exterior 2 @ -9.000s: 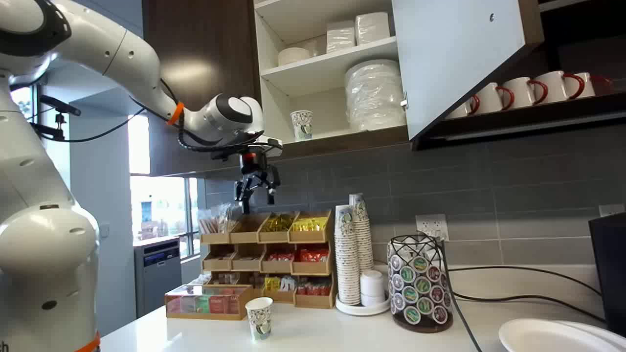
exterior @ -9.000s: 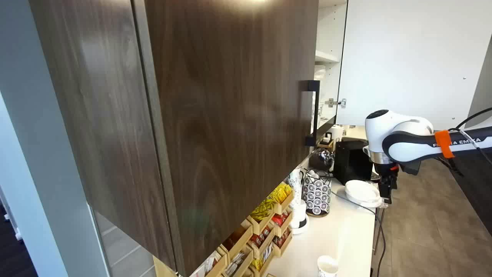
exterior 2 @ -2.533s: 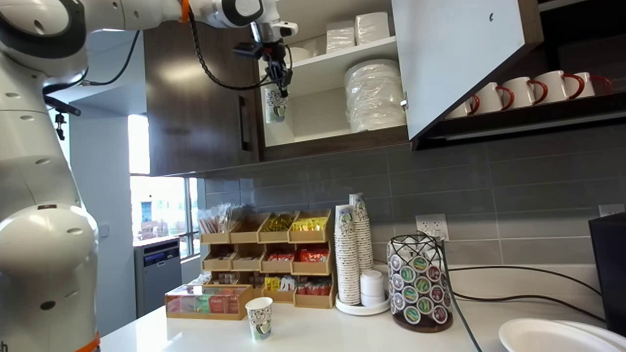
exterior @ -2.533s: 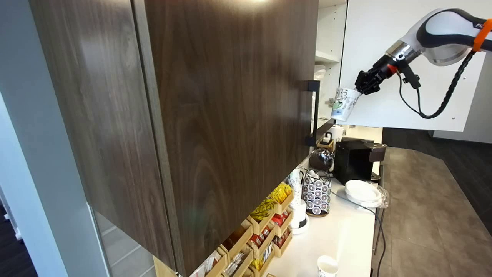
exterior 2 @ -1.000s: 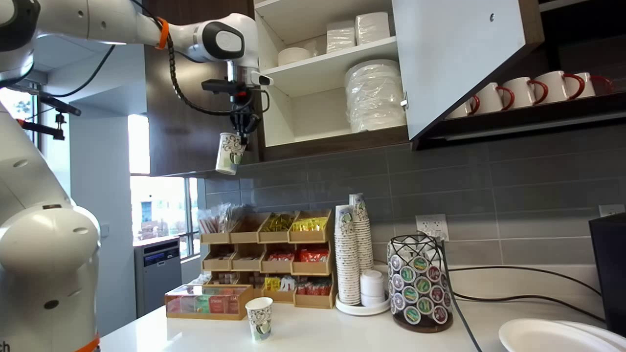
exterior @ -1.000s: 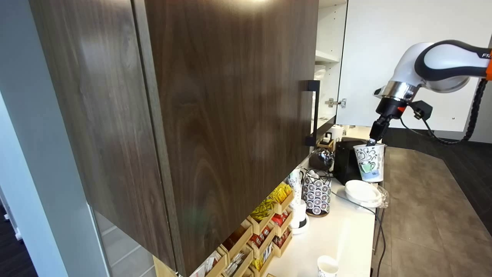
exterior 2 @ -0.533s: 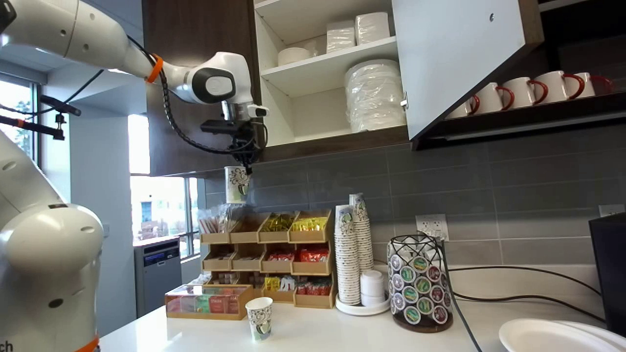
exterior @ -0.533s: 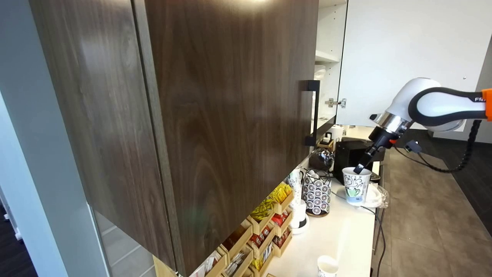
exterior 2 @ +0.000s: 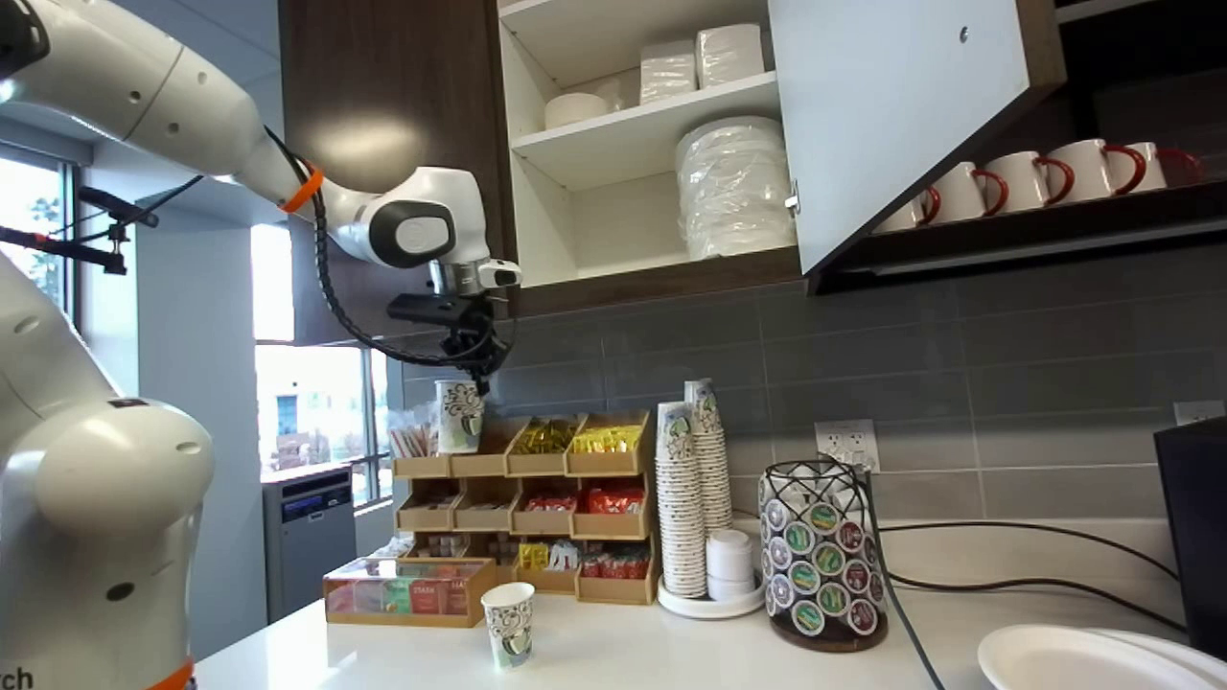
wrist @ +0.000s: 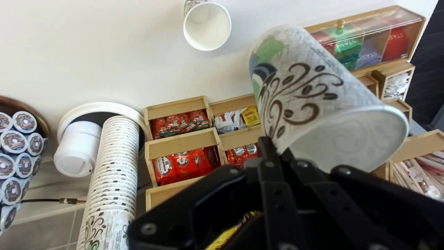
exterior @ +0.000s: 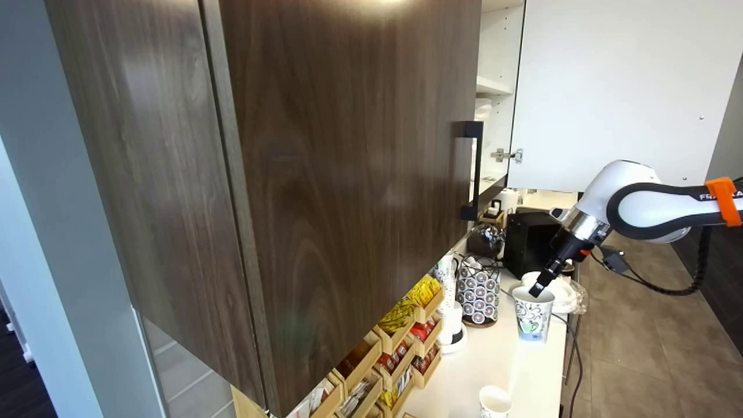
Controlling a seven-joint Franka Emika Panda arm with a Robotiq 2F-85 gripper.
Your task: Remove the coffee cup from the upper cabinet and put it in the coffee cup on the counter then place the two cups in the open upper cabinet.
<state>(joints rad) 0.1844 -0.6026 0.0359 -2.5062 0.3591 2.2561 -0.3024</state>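
Note:
My gripper [wrist: 277, 150] is shut on the rim of a patterned paper coffee cup [wrist: 295, 76], one finger inside the wall and one outside. In both exterior views this held cup [exterior: 532, 319] [exterior 2: 458, 418] hangs nearly upright, mouth up, well above the counter. A matching coffee cup [exterior 2: 508, 625] stands upright on the counter [exterior 2: 594, 661], lower down and apart from the held one. Its open mouth faces the camera in the wrist view, where that counter cup [wrist: 207, 27] sits beyond the held cup's base. The upper cabinet [exterior 2: 623, 225] has its door [exterior 2: 891, 105] open.
A wooden sachet organizer [exterior 2: 537, 465] stands behind the held cup, with a tea box [exterior 2: 407, 594] in front. To its right are tall cup stacks [exterior 2: 681, 498], a pod carousel [exterior 2: 824, 565] and white plates [exterior 2: 1083, 656]. Wrapped plates [exterior 2: 733, 187] fill the cabinet's lower shelf at right.
Nine seconds ago the held cup stood on the cabinet's lower shelf and my gripper was empty. My gripper has since taken it out, and over the last second has lowered it, turning it more upright.

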